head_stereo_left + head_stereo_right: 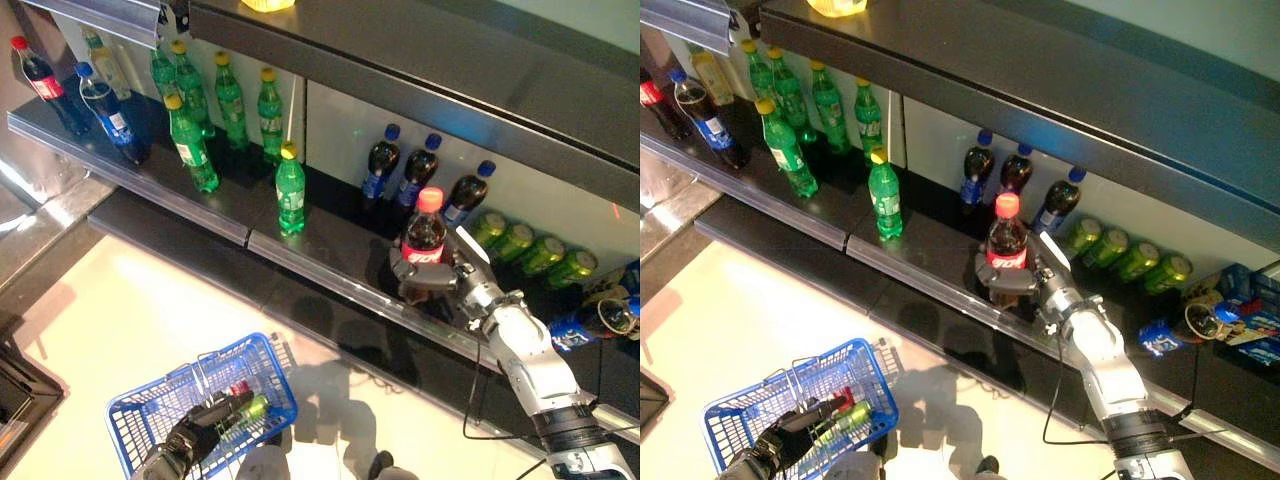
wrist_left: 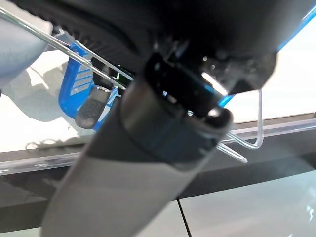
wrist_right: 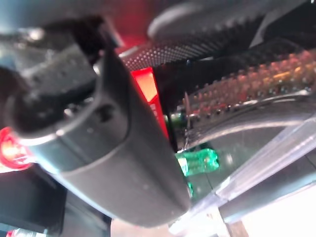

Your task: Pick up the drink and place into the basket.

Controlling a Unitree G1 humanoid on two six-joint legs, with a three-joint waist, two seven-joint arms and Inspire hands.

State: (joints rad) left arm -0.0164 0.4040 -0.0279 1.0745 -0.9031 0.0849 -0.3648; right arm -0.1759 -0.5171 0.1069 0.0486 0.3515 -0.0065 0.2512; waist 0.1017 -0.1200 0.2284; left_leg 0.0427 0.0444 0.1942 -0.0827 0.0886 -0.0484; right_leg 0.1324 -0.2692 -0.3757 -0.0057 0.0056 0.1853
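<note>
The left hand [image 1: 200,428] hangs low at the near edge of the eye views, its fingers curled round the wire handle of the blue basket [image 1: 140,415], which it holds above the pale floor [image 1: 130,310]. At least two items already lie in the basket.

Up and to the right of the basket, across the floor, the right hand [image 1: 435,272] is at the front lip of the dark shelf [image 1: 230,215], wrapped around the lower body of a cola bottle [image 1: 424,232] with a red cap. The right wrist view shows the fingers pressed against the red label, so the hand is clamped on the bottle. The bottle stands upright, cap up, its base seemingly still on or just above the shelf; I cannot tell which.

The next move turns on this: the basket lies well below and to the left of the held bottle, so the right arm must draw it off the shelf and carry it down and across. A lone green bottle [image 1: 290,190] stands on the shelf between bottle and basket, near that path.
</note>
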